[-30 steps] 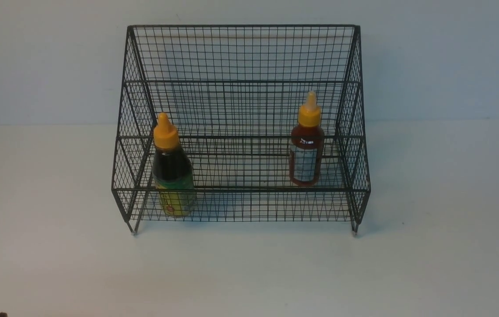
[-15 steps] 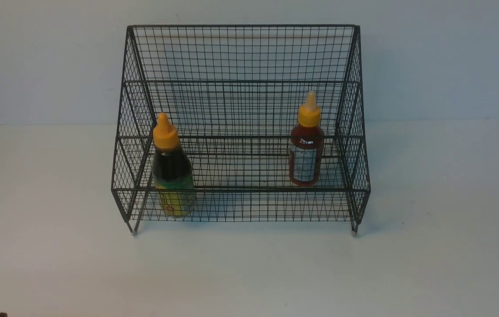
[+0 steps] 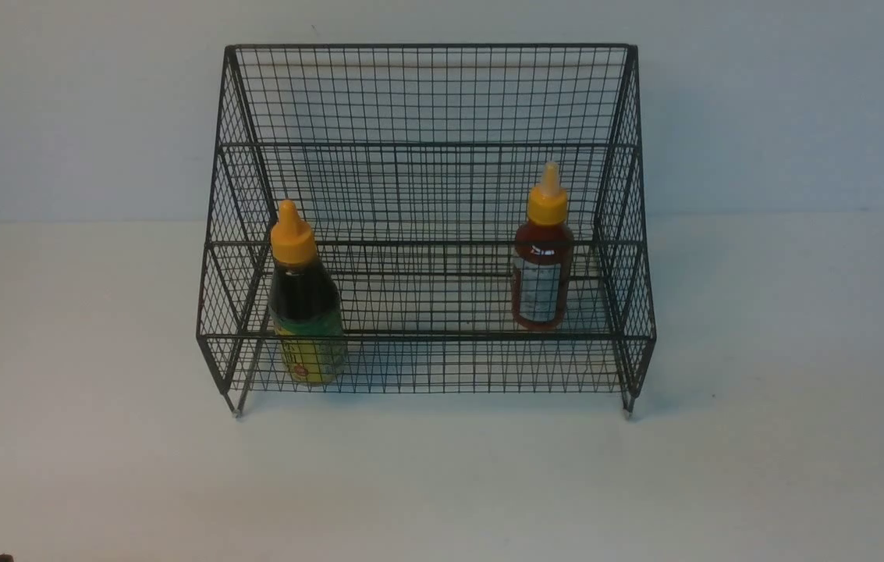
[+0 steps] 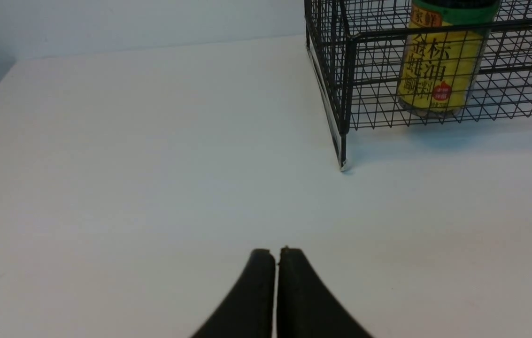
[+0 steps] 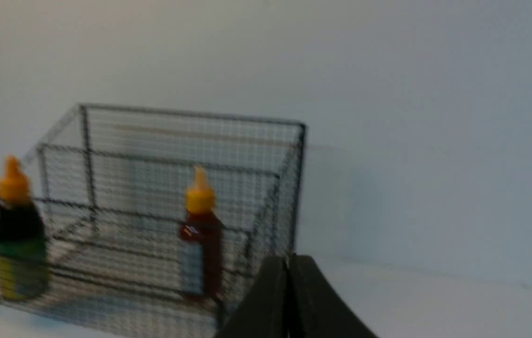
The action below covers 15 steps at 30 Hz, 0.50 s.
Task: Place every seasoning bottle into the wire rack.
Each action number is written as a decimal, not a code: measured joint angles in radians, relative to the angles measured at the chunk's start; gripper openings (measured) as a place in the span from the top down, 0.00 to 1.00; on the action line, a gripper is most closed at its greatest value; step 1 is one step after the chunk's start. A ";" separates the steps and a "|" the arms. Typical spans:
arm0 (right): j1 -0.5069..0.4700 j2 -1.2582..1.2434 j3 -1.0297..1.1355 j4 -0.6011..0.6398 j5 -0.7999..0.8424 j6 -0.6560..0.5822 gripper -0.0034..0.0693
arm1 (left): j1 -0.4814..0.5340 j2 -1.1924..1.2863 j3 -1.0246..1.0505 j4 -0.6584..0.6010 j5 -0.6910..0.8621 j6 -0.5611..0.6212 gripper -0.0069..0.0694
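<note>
Wire rack [image 3: 426,94], black stiff mesh, stepped tiers, tall back, sits well ahead of both grippers. Both bottles already stand upright inside, so the task looks done. Dark-brown bottle [image 3: 305,300], yellow-green label, low front tier; slimmer red-brown bottle [image 3: 541,265], white label, one step up. Left gripper [image 4: 276,253] and right gripper [image 5: 288,263]: jaws pressed together, holding nothing, clear of the rack.
</note>
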 joint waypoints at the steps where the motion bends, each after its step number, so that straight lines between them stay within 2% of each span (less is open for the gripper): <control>1: -0.042 -0.002 0.026 -0.010 0.008 0.000 0.97 | 0.000 0.000 0.000 0.000 0.000 0.000 0.91; 4: -0.147 -0.016 0.131 -0.034 -0.015 0.000 0.97 | 0.000 0.000 0.000 0.000 0.000 0.000 0.91; 8: -0.213 -0.047 0.278 -0.035 -0.076 0.000 0.97 | 0.000 0.000 0.000 0.000 0.000 -0.001 0.91; 15: -0.221 -0.059 0.325 -0.035 -0.072 0.003 0.97 | 0.000 0.000 0.000 0.000 -0.002 -0.001 0.91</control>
